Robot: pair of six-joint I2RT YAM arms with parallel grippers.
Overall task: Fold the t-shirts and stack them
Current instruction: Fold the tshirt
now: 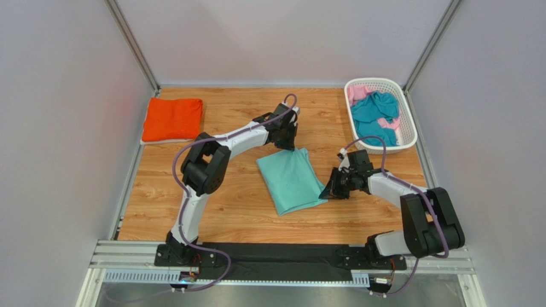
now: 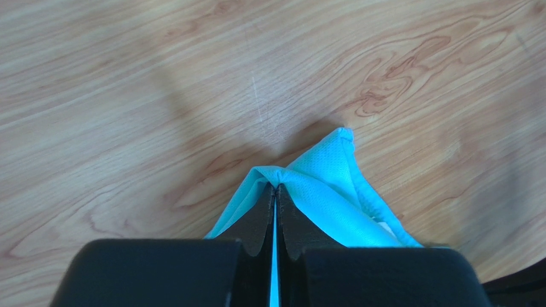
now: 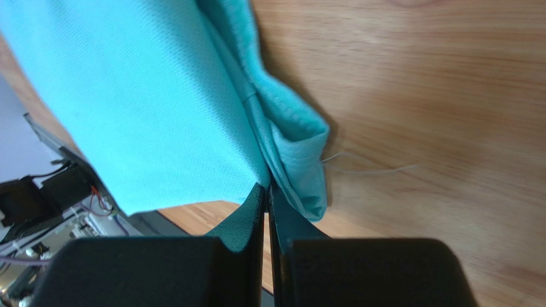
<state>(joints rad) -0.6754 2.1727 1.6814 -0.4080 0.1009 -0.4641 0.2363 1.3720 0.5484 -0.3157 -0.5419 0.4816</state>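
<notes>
Robot lab test cell. Blank grey walls (image 1: 275,38) on three sides, metal corner posts (image 1: 132,45), wood-grain table (image 1: 237,214) (laminate look). Aluminium rail (image 1: 128,259) at near edge, arms (image 1: 204,167) bolted on, purple cables (image 1: 182,204) exposed.

No text, label, brand, number or sign is legible in any of the three views
</notes>
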